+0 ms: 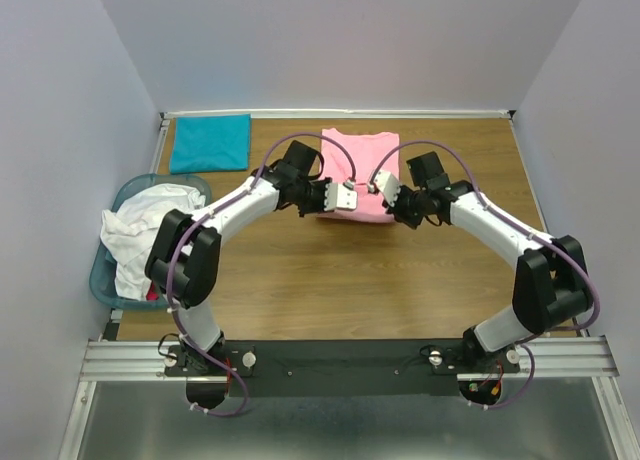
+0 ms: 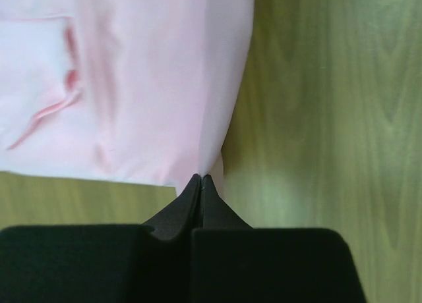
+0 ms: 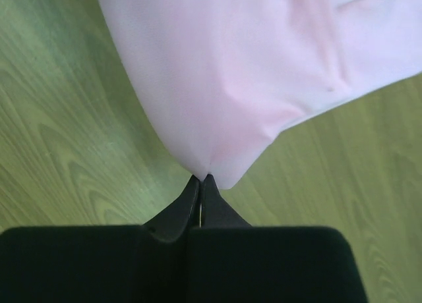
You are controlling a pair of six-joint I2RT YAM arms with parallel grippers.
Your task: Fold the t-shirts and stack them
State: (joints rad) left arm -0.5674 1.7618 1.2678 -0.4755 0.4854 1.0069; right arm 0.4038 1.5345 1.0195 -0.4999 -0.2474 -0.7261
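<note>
A light pink t-shirt point(image 1: 361, 152) lies partly folded at the back middle of the wooden table point(image 1: 330, 280). Both grippers hold its near edge. In the left wrist view, my left gripper point(image 2: 201, 178) is shut, pinching the near left corner of the pink cloth point(image 2: 132, 85). In the right wrist view, my right gripper point(image 3: 202, 178) is shut on a pulled-up point of the pink cloth point(image 3: 250, 72). From above, the left gripper point(image 1: 347, 199) and right gripper point(image 1: 384, 192) stand close together over the shirt's front edge. A folded teal t-shirt point(image 1: 210, 143) lies flat at the back left.
A light-blue basket point(image 1: 103, 277) at the table's left edge holds crumpled white t-shirts point(image 1: 140, 230). Walls close in the back and both sides. Bare wood shows between the pink shirt and the arm bases.
</note>
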